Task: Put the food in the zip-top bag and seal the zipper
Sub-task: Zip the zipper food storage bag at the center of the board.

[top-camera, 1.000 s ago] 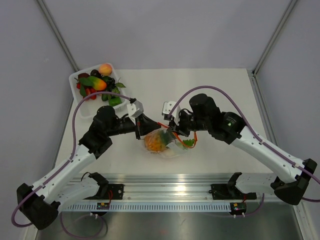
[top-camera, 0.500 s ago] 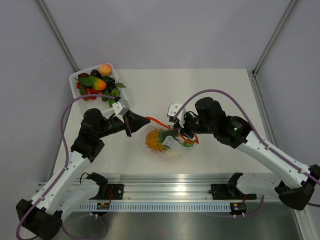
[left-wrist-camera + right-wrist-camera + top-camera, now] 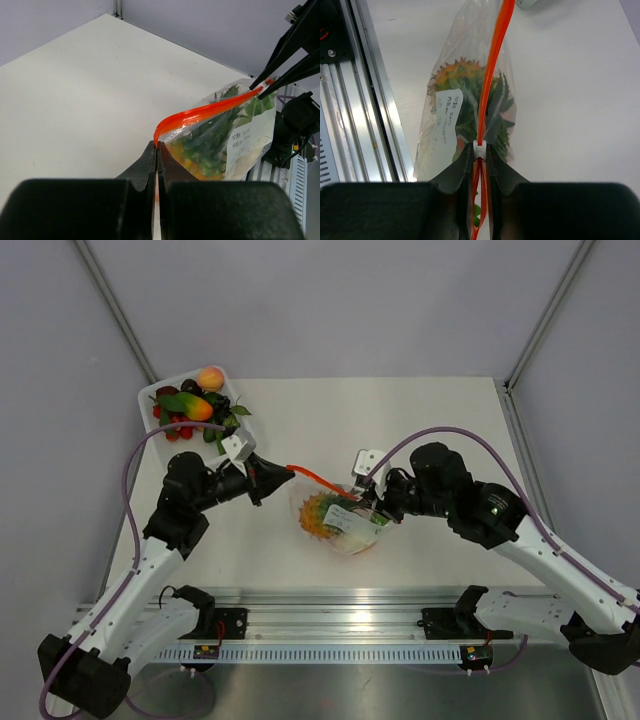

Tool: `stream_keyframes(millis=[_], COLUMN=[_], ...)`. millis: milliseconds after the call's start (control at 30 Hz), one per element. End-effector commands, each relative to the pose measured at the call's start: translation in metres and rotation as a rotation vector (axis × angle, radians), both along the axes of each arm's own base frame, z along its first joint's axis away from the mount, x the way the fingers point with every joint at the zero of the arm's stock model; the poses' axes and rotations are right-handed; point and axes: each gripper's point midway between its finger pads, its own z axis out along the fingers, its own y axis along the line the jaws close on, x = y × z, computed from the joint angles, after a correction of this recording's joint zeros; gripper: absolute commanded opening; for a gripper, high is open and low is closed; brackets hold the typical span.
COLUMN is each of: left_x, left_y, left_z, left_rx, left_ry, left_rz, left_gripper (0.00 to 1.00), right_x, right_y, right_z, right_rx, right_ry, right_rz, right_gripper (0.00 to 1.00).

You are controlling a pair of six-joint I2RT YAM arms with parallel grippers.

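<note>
Both grippers moving, mid-seal, by the look of it. Counter (image 3: 430,420) white, both arms reaching in from the near edge toward its middle.

Tray (image 3: 150,398) at far-left corner, heaped with toy fruit; peach (image 3: 210,377) on top at its far end.

Bag (image 3: 350,530) between near edge and centre, strung between the two grippers, mouth up. Can't tell whether its bottom touches the counter. White label (image 3: 446,107) with handwriting on the side facing the near edge.

Pineapple (image 3: 318,515) inside bag, orange body toward the left end, green leaves spread under the zipper. Something pale also low in the bag, too blurred to name.

Zipper (image 3: 200,112) pulled fairly straight from end to end, curling down only at the left end.

Left gripper (image 3: 156,145) clamped tight on the zipper's left end, fingers pressed together with only the red strip between.

Right gripper (image 3: 479,150) pinched narrow on the zipper near its right end, right at a small white slider (image 3: 479,148) sitting between the fingertips. Short stretch of red strip visible behind the slider, toward the wrist.
</note>
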Motion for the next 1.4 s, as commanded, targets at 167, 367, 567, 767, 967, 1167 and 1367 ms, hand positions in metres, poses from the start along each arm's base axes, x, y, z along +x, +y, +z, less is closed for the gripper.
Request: stream_keyframes(millis=[167,367,567,767,967,1167,1367], left_x=[0.044,0.057,0.065,0.070,0.070,0.066,0.085], left_y=[0.021,0.029,0.039,0.047,0.045,0.036,0.024], left_z=[0.011,0.010,0.012,0.013,0.013,0.022,0.050], left_rx=[-0.014,-0.011,-0.016,-0.020,-0.037,-0.076,-0.120], left_ry=[-0.049,-0.041,-0.035,-0.034,-0.018,-0.017,-0.028], left_rz=[0.178,0.209,0.238,0.264,0.243,0.184,0.144], left_gripper=[0.00,0.00,0.00,0.00,0.00,0.00,0.00], right_x=[-0.016,-0.024,-0.030,-0.039,-0.046,-0.024,0.053], right_y=[-0.041,-0.053,-0.061,-0.069,-0.074,-0.063,-0.084], right_z=[-0.021,-0.024,-0.032,-0.035,-0.026,-0.016,0.023], right_rx=[-0.057,-0.053,-0.055,-0.040,0.001,0.022,-0.024], right_ry=[0.088,0.108,0.140,0.168,0.164,0.115,-0.205], right_rz=[-0.123,-0.161,-0.187,-0.208,-0.210,-0.252,-0.510], right_gripper=[0.06,0.06,0.06,0.07,0.07,0.07,0.10])
